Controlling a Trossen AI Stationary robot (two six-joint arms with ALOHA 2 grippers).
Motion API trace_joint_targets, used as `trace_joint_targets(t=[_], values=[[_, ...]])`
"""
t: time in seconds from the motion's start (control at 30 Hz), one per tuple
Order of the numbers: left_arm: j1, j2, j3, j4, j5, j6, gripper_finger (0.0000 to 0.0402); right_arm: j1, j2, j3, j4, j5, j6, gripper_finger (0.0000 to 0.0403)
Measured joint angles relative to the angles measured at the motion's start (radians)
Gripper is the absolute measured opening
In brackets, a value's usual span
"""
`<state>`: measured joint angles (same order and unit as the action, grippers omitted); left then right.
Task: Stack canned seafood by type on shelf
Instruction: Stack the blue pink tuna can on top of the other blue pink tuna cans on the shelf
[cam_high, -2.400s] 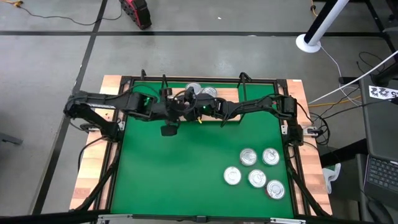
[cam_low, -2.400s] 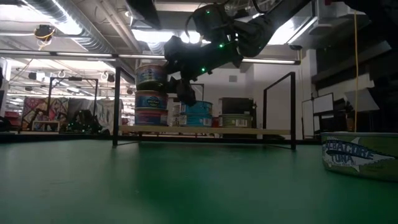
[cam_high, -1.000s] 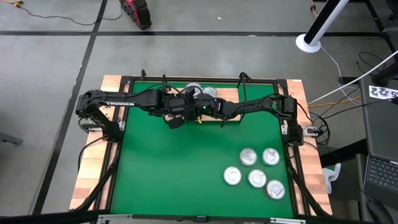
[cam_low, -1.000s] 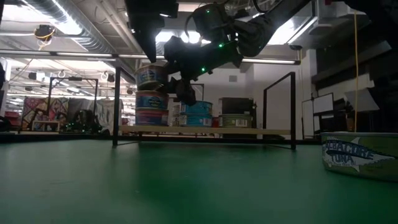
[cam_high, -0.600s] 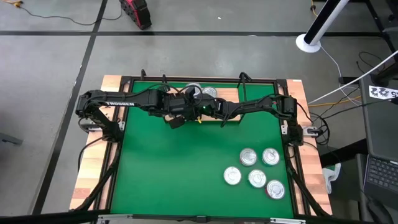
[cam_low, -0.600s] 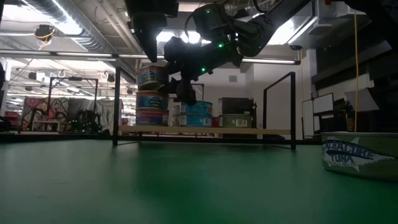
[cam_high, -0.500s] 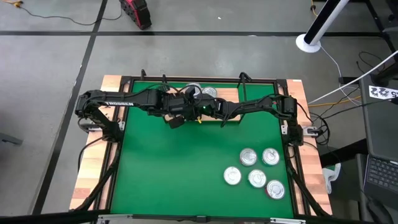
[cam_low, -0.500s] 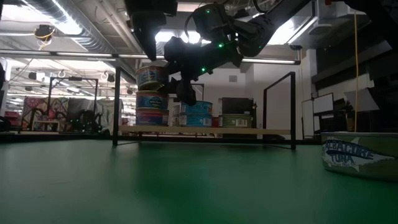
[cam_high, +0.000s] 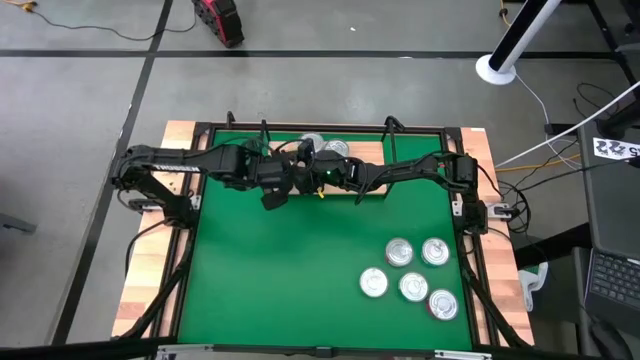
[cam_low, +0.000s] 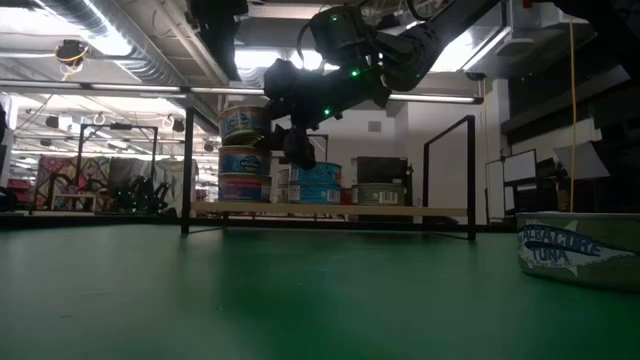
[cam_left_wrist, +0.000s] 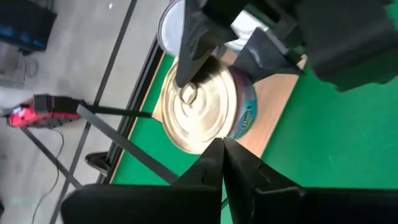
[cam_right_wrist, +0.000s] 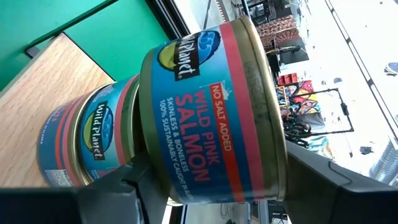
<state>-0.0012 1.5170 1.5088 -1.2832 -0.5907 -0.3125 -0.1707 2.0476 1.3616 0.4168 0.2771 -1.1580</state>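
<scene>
My right gripper (cam_right_wrist: 205, 180) is clamped on the lid and bottom of a salmon tin (cam_right_wrist: 211, 112), holding it over the tin stack (cam_low: 244, 160) at the left end of the shelf (cam_low: 330, 209). I judge the tin rigid, rather heavy, with a smooth slippery wall, so hold it across the lid and bottom. My left gripper (cam_left_wrist: 222, 163) hangs above, fingers together, empty. Five loose tins (cam_high: 412, 280) wait on the green mat (cam_high: 280, 280); the arms hide part of the shelf from above.

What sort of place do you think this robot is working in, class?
Probably a robotics lab or workshop, not a shop: bare ceiling ducts and strip lights in the low view, loose cables on the grey concrete floor, and an open laptop beside the green-matted wooden table.
</scene>
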Motion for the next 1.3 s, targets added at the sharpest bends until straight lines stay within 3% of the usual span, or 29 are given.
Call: trace_joint_targets(t=[0.27,0.5,0.77,1.3], values=[[-0.059,-0.064,-0.203,0.247,-0.051,0.057,0.0003,0.000,0.000,0.000,0.001,0.000,0.000,0.0250],[-0.039,-0.108,-0.371,0.557,-0.073,0.193,0.0002,0.000,0.000,0.000,0.002,0.000,0.000,0.0250],[0.028,-0.110,-0.422,0.599,-0.077,0.207,0.0001,0.000,0.000,-0.001,0.003,0.000,0.000,0.0250],[0.043,-0.110,-0.422,0.583,-0.076,0.172,0.0001,0.000,0.000,-0.001,0.007,-0.001,0.001,0.0250]])
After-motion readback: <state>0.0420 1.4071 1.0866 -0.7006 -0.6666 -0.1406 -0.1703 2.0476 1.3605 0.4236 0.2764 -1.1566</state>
